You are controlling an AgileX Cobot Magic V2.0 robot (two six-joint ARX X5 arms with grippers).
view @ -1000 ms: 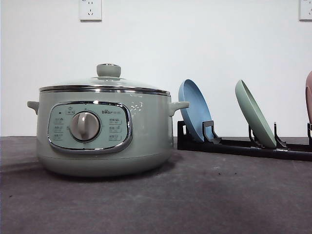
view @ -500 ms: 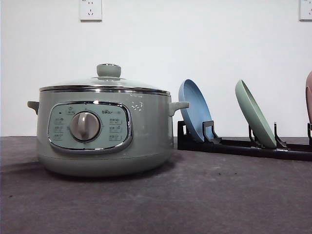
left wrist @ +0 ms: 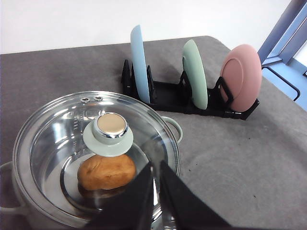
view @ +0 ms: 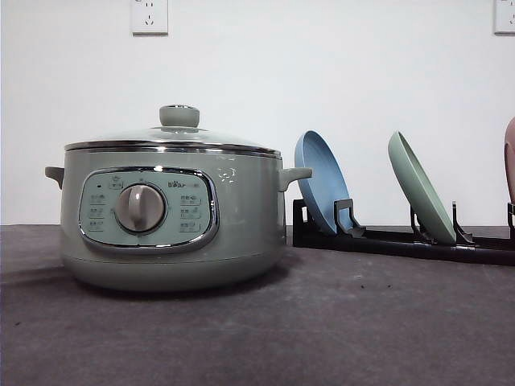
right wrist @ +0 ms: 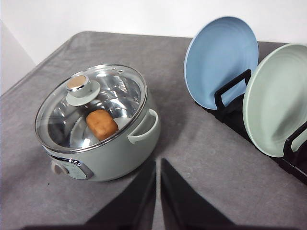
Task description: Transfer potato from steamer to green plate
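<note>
Both the left gripper [left wrist: 157, 167] and the right gripper [right wrist: 158, 165] have their fingers pressed nearly together, holding nothing. The potato [left wrist: 106, 171] lies inside the steamer [view: 171, 213] under its glass lid [left wrist: 96, 148]. The green plate [view: 420, 186] stands upright in the black rack [view: 402, 238].

No visible change in the front view across the 3 pictures: steamer [view: 171, 215] with lid on, blue plate [view: 323, 182] and green plate [view: 421, 186] in the rack [view: 402, 240] show no shift. No arm has entered that view.
</note>
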